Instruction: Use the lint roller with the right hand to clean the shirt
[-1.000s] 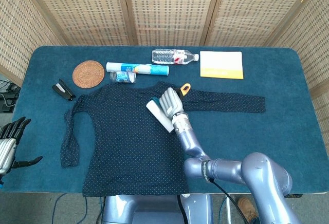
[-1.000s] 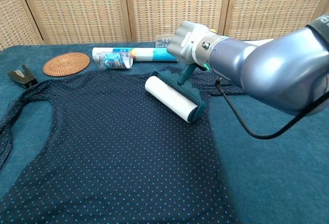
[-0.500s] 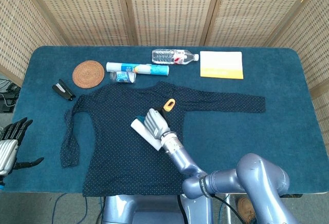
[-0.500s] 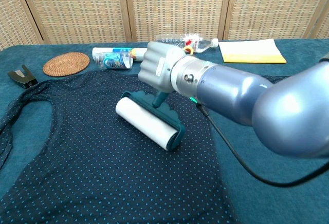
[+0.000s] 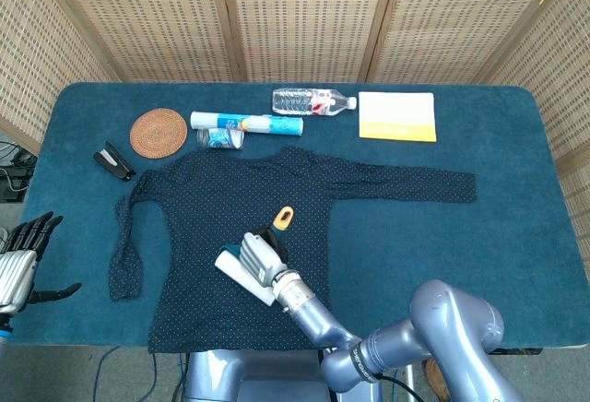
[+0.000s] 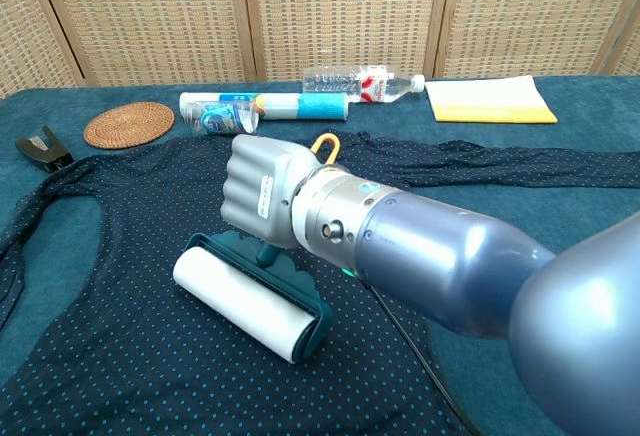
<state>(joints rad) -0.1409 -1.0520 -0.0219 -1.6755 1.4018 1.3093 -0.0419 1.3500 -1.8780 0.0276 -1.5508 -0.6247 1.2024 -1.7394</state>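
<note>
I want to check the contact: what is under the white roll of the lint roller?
The dotted shirt lies directly under the lint roller, held by the right hand. The table beneath is covered there.

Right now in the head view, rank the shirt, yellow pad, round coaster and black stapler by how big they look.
1. shirt, far the largest
2. yellow pad
3. round coaster, somewhat smaller than the pad
4. black stapler, smallest

All lie flat on the table, so nearness hardly skews this.
</note>
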